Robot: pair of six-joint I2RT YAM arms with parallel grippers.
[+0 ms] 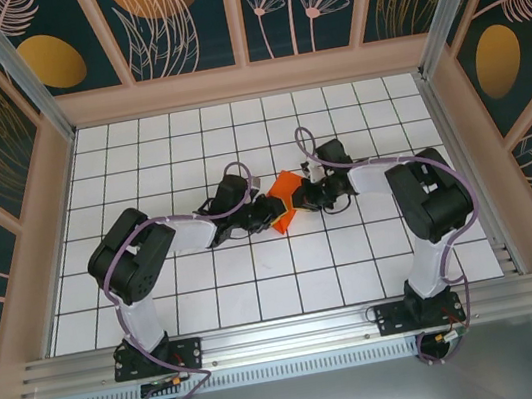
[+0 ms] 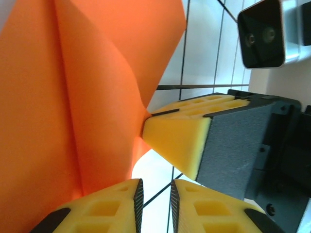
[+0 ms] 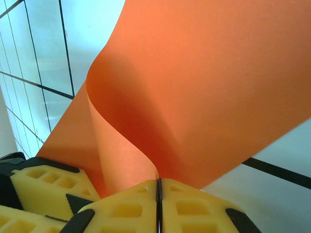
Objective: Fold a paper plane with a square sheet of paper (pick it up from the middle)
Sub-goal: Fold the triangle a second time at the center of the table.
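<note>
The square sheet of paper (image 1: 282,203) is bright orange and stands lifted off the table's middle, bent into a curl with one sharp crease; no paper plane shape shows. My right gripper (image 3: 158,182) is shut on the sheet's (image 3: 194,87) lower edge, and I see it from the left wrist as yellow fingers (image 2: 177,138) pinching the paper (image 2: 73,97). My left gripper (image 2: 156,188) sits just beside the sheet, slightly open, with only table showing through the gap. In the top view the left gripper (image 1: 264,212) and right gripper (image 1: 300,194) face each other across the sheet.
The white grid table (image 1: 260,291) is walled by wooden panels on three sides. A metal rail (image 1: 287,333) with both arm bases runs along the near edge. The right wrist camera (image 2: 262,34) hangs close above the right fingers.
</note>
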